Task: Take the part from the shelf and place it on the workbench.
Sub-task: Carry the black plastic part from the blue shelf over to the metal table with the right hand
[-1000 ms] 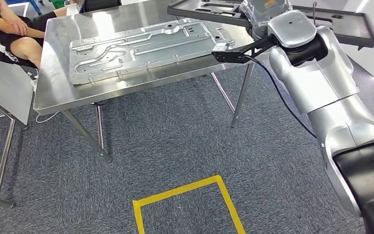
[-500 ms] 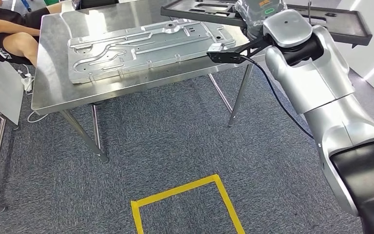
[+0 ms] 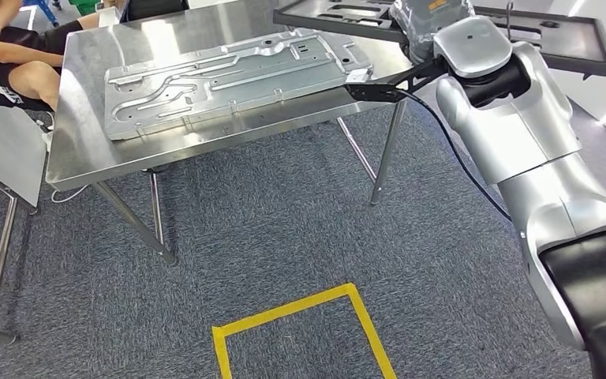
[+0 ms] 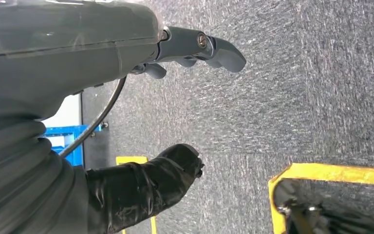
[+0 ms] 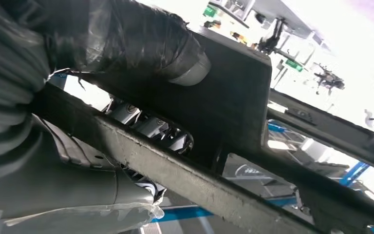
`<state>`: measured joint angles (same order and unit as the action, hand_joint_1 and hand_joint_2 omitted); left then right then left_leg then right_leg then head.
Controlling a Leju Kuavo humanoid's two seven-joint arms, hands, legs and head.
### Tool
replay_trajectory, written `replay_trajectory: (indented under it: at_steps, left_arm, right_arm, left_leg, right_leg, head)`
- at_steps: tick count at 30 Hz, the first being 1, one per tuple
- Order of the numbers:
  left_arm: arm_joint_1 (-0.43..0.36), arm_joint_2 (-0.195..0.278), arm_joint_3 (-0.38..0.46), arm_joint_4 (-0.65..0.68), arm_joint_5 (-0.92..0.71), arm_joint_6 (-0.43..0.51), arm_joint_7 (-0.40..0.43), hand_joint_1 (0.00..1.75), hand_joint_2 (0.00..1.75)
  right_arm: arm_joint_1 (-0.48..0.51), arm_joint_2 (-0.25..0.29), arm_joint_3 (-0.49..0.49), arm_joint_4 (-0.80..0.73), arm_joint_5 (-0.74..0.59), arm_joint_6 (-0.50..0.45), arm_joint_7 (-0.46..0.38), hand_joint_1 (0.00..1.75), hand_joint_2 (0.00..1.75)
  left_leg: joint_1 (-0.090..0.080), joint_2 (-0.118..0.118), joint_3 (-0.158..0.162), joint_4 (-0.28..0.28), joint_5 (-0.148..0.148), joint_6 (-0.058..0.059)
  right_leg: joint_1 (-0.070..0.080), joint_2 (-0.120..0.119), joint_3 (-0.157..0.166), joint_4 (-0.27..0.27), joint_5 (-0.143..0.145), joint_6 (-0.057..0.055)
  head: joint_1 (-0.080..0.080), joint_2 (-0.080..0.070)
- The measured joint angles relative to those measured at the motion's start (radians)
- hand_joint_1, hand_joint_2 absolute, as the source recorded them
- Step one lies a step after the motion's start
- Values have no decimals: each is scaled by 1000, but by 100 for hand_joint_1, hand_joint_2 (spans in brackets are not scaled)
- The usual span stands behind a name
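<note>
While my right hand (image 5: pixel 126 63) grips the part (image 3: pixel 544 35), a flat dark frame with cut-out slots, it sits at the upper right of the head view, past the workbench (image 3: pixel 79 118) (brushed steel, bearing a ribbed metal panel (image 3: pixel 221 79)). My left hand (image 4: pixel 175 97) hangs slack, fingers apart, over grey carpet (image 3: pixel 284 237).

Bright overhead glare on the steel workbench (image 3: pixel 87 150); right wrist background overexposed, perhaps slightly blurred.

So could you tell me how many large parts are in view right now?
2: a silver stamped panel lying flat on the steel workbench, and a dark frame part gripped by the right hand beyond the bench's far right corner. Others may be out of frame.
</note>
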<state>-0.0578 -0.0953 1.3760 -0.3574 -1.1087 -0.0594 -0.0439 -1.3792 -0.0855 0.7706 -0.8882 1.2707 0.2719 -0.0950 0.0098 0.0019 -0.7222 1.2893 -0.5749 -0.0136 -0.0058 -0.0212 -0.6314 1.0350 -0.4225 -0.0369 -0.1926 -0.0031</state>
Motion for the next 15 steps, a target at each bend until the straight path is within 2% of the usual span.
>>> replay_trajectory:
  at_steps: [1,2,3,5,6,7,9,10,11,13,14,15]
  left_arm:
    - [0,0,0,0,0,0,0,0,175]
    - [0,-1,0,0,0,0,0,0,175]
    - [0,-1,0,0,0,0,0,0,175]
    - [-1,-1,0,0,0,1,0,0,175]
    - [-1,-1,0,0,0,1,0,0,175]
    - [-2,-1,0,-1,0,1,0,0,175]
    - [-2,-1,0,-2,0,1,1,0,175]
    - [-2,-1,0,-3,0,1,2,0,175]
    - [-2,-2,0,-4,0,1,2,0,175]
    - [-3,-2,0,-4,0,1,3,0,175]
    - [-3,-3,0,-4,0,1,3,0,175]
    - [-3,-3,1,-4,0,1,3,0,175]
  right_arm:
    - [2,0,0,0,0,0,0,175,175]
    - [3,0,0,0,1,0,0,175,175]
    - [3,1,0,0,1,0,0,175,175]
    - [3,0,0,0,1,0,0,175,175]
    - [3,0,0,0,1,0,0,175,175]
    - [3,-1,0,0,1,0,0,175,175]
    - [4,-1,0,0,1,0,-1,175,175]
    - [4,-1,0,0,1,0,-1,175,175]
    - [3,-1,0,0,1,1,-1,175,175]
    - [4,-3,0,0,1,1,0,175,175]
    - [5,-3,0,0,1,2,-1,175,175]
    - [8,-4,0,0,2,3,-1,175,175]
  left_leg:
    - [0,1,-7,8,9,0]
    - [0,3,5,-24,36,1]
    - [0,11,35,-88,75,3]
    - [-7,42,95,-215,125,10]
    - [-11,52,110,-250,134,15]
    - [-15,53,114,-261,133,19]
    - [-13,35,113,-268,140,29]
    - [-11,26,115,-272,143,35]
    - [-9,18,117,-276,147,40]
    - [-7,1,118,-279,151,47]
    - [-7,-9,117,-278,151,48]
    - [-7,-20,116,-276,151,49]
  right_leg:
    - [1,-5,0,1,-1,-1]
    - [2,-11,1,2,-2,0]
    - [3,-16,2,4,-5,1]
    - [7,-27,4,8,-9,5]
    - [9,-34,4,9,-11,8]
    - [11,-41,4,10,-11,11]
    - [11,-54,4,11,-14,19]
    - [9,-47,2,18,-22,24]
    - [6,-31,-8,44,-40,30]
    - [1,5,-56,153,-100,38]
    - [0,13,-87,223,-129,41]
    - [-1,14,-111,274,-144,43]
  head:
    - [0,0]
    - [0,0]
    - [0,0]
    - [0,0]
    - [0,0]
    - [0,0]
    - [0,0]
    - [0,0]
    - [0,0]
    - [0,0]
    - [0,0]
    - [0,0]
